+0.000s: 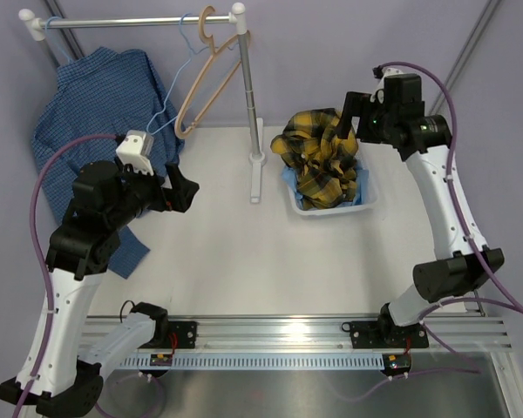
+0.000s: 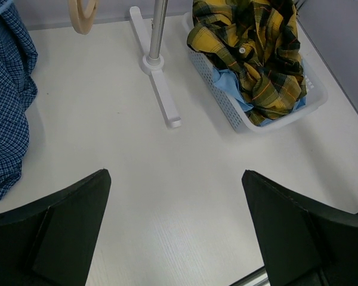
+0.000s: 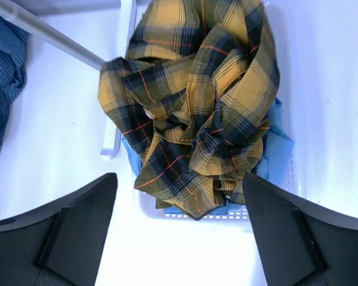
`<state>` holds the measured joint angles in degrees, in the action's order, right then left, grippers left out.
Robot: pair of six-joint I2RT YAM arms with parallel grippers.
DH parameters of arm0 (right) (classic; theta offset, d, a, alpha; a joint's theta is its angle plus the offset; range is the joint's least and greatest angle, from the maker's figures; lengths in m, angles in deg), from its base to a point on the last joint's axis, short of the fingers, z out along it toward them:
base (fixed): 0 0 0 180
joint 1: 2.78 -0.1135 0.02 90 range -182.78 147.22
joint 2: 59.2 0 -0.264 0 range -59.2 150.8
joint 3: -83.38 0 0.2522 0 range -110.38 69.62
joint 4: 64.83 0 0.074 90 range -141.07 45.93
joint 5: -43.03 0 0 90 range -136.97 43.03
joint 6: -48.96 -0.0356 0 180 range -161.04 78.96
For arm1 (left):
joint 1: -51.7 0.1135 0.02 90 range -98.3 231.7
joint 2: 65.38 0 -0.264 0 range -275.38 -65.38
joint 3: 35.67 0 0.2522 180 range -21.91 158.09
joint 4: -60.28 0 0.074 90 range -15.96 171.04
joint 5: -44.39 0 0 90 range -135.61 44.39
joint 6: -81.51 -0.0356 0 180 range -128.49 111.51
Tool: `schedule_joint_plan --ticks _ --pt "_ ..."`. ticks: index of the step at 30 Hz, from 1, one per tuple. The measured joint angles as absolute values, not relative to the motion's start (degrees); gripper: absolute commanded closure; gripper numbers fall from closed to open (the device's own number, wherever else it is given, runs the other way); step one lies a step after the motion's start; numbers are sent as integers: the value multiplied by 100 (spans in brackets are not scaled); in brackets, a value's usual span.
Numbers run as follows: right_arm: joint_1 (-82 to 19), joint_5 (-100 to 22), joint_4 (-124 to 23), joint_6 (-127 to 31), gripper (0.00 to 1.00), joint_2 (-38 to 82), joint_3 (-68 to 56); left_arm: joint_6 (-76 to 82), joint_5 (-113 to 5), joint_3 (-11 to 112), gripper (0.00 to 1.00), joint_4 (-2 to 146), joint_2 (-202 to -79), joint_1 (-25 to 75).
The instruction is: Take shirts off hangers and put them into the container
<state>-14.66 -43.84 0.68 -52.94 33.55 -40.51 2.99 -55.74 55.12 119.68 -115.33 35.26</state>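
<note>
Our right gripper [image 3: 178, 179] and left gripper [image 2: 174, 174] stand spread, empty. The plaid shirt [image 3: 197, 107] heaps above the basket [image 2: 292, 119] rim and may slide out.

White table [image 1: 227, 261]: container [image 2: 224, 98] below right gripper [image 1: 344, 117], rack foot [image 2: 164, 98] between both grippers, dark blue shirt [image 2: 9, 119] touching down beside left gripper [image 1: 181, 190].

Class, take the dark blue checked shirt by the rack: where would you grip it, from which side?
Probably the loose right edge of the dark blue shirt, approached from its right by the open left gripper, the nearer one. The cloth there hangs in free folds facing that gripper.
</note>
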Motion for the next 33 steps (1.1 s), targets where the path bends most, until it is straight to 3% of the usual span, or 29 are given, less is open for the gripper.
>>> schedule_joint_plan --ticks 18,33 --pt "-1462 -6104 -1591 -4643 0 -1585 -2418 109 -3429 5727 1 12082 -10327 3526" --pt "-1462 -6130 -1482 -4125 1 -3233 -1094 175 -3102 5582 1 12895 -9422 3526"
